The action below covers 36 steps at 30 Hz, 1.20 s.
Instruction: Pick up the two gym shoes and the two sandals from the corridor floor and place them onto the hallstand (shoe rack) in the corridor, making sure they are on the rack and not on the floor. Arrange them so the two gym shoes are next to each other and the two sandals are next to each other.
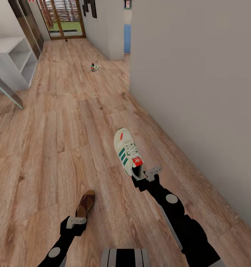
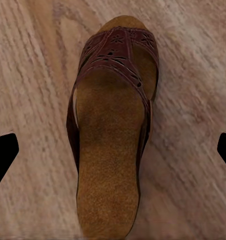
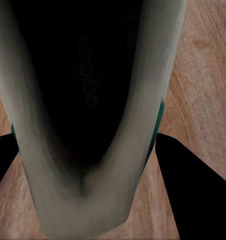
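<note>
Pickup step: my right gripper (image 1: 145,177) clenched on gym shoe (image 1: 127,154) heel; left gripper (image 1: 76,221) released over sandal (image 2: 113,130). Next: descend, close.

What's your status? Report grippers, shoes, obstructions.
Right gripper shut on near gym shoe at its heel. Left gripper open, over sandal on corridor floor. Second gym shoe far down the corridor. Nothing blocking.

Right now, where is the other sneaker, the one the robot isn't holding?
In the head view, the second gym shoe lies far up the corridor floor, near the wall corner, well beyond the right gripper.
</note>
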Available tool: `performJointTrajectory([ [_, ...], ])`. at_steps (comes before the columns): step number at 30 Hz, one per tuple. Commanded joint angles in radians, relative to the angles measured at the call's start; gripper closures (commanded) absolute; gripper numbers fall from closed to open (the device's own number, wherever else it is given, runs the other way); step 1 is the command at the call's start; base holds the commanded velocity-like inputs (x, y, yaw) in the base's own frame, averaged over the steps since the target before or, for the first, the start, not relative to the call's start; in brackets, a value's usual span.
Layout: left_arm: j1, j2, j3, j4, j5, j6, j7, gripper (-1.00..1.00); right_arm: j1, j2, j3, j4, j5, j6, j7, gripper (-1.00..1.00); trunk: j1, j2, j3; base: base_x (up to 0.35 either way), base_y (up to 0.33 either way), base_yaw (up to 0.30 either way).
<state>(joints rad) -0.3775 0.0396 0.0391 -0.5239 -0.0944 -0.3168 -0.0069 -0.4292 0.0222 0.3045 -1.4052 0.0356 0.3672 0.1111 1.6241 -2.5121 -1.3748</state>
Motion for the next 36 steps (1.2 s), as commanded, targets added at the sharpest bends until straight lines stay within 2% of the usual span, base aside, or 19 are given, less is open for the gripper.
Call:
performJointTrajectory([
  [1,0.0,0.0,0.005,0.001,-0.01,-0.004,-0.001,-1.0,0.0,0.0,-0.001,-0.001,0.003,0.006,0.004,1.0,0.0,-0.001,-0.006,0.0,0.0,0.0],
  [7,-0.001,0.013,0.01,0.0,-0.008,-0.004,0.0,-1.0,0.0,0.0,-0.001,-0.001,0.003,0.006,0.004,1.0,0.003,-0.002,-0.039,0.0,0.0,0.0],
  [13,-0.007,0.015,0.015,-0.008,-0.008,-0.004,0.002,-1.0,0.0,0.0,-0.001,-0.001,0.003,0.006,0.004,1.0,0.006,-0.003,-0.072,0.0,0.0,0.0],
  [22,-0.01,0.008,0.007,-0.014,-0.008,-0.002,0.013,-1.0,0.0,0.0,0.0,-0.014,0.004,0.006,0.004,1.0,0.006,-0.003,-0.079,0.0,0.0,0.0],
  [34,-0.012,0.01,0.006,-0.015,-0.007,-0.004,0.013,-1.0,0.0,-0.002,0.001,-0.03,0.006,0.007,0.004,1.0,0.011,-0.006,-0.14,0.0,0.0,0.0],
  [36,-0.012,0.01,0.007,-0.015,-0.007,-0.005,0.013,-1.0,0.0,-0.002,0.001,-0.03,0.006,0.006,0.004,1.0,0.011,-0.006,-0.143,0.0,0.0,0.0],
])
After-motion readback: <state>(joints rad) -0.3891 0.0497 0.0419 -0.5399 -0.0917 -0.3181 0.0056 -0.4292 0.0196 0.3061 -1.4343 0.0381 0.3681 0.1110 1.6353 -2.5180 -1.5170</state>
